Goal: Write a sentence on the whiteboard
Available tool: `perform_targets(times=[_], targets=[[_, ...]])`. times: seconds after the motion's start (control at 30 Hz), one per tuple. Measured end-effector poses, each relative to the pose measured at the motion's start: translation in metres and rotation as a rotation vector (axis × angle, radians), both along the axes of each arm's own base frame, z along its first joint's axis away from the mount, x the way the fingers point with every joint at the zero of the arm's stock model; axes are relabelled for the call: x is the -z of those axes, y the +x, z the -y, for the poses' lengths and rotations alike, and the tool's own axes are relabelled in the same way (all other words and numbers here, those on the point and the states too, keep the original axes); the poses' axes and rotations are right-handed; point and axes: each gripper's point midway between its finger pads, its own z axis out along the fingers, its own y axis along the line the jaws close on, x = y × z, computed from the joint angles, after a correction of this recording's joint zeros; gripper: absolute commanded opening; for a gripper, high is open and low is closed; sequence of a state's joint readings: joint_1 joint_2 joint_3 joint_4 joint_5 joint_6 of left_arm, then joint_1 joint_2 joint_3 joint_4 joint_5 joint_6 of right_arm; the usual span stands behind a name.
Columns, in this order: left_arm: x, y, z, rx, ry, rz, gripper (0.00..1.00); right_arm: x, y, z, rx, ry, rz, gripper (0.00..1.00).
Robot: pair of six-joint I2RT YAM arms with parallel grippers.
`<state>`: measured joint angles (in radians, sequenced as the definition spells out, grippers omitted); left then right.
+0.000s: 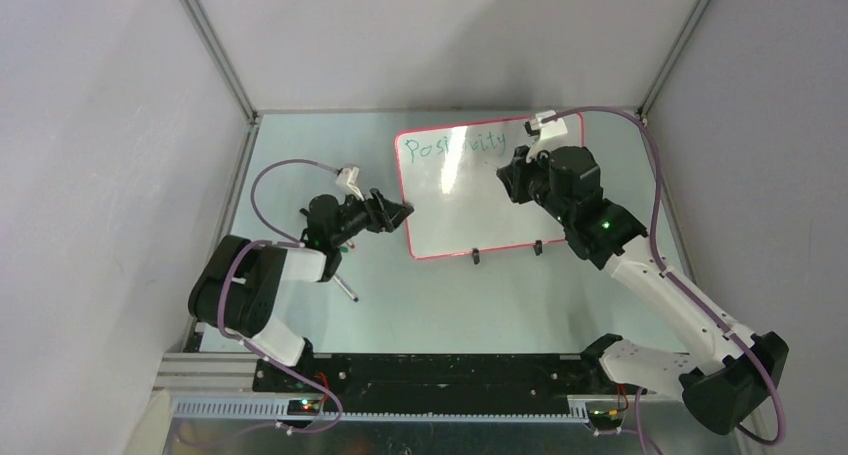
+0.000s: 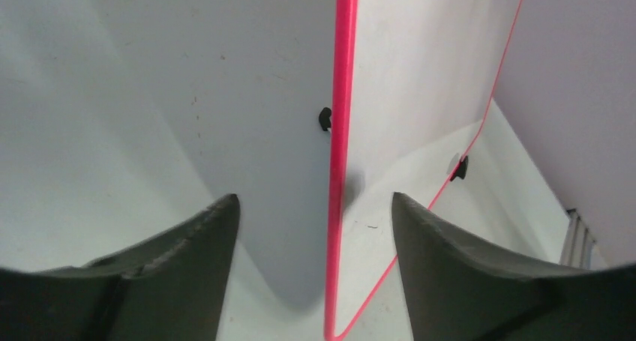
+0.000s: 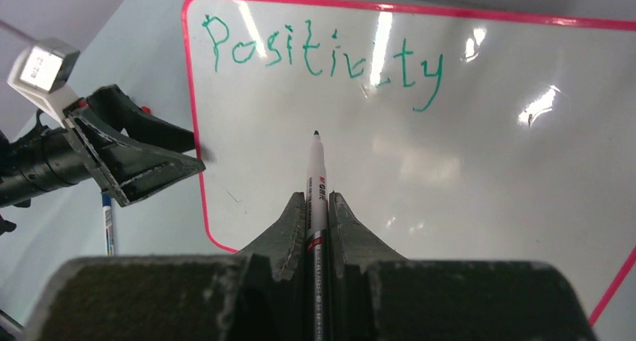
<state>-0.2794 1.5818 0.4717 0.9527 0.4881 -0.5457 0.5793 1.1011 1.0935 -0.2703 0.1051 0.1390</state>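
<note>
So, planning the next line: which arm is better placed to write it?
Right. The right gripper is shut on the white marker, tip aimed at the glossy white whiteboard below green handwritten "Positivity". The left gripper is open, straddling the board's red-pink rim.

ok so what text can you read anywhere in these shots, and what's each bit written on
"Positivity": green handwriting along the top of the whiteboard.
Red and dark print on the marker held in the right claw: too small and blurred to read.
Nothing else is legible.
</note>
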Motion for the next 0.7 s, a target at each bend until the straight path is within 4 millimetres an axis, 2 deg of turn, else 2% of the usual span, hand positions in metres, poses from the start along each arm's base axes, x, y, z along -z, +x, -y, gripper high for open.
perform_targets(times=[0.03, 0.3, 0.5, 0.7], targets=[[0.0, -0.001, 0.0, -0.003, 0.003, -0.001, 0.88, -0.002, 0.0, -0.002, -0.005, 0.004, 0.008, 0.0], [0.003, 0.0, 0.0, -0.023, 0.017, -0.012, 0.99, -0.01, -0.001, -0.012, -0.031, 0.022, 0.048, 0.0], [0.001, -0.008, 0.004, -0.012, 0.034, 0.01, 0.99, -0.006, -0.002, -0.016, -0.044, 0.02, 0.05, 0.0], [-0.002, -0.011, 0.007, -0.007, 0.053, 0.026, 0.9, -0.007, -0.002, -0.025, -0.063, 0.025, 0.059, 0.0]])
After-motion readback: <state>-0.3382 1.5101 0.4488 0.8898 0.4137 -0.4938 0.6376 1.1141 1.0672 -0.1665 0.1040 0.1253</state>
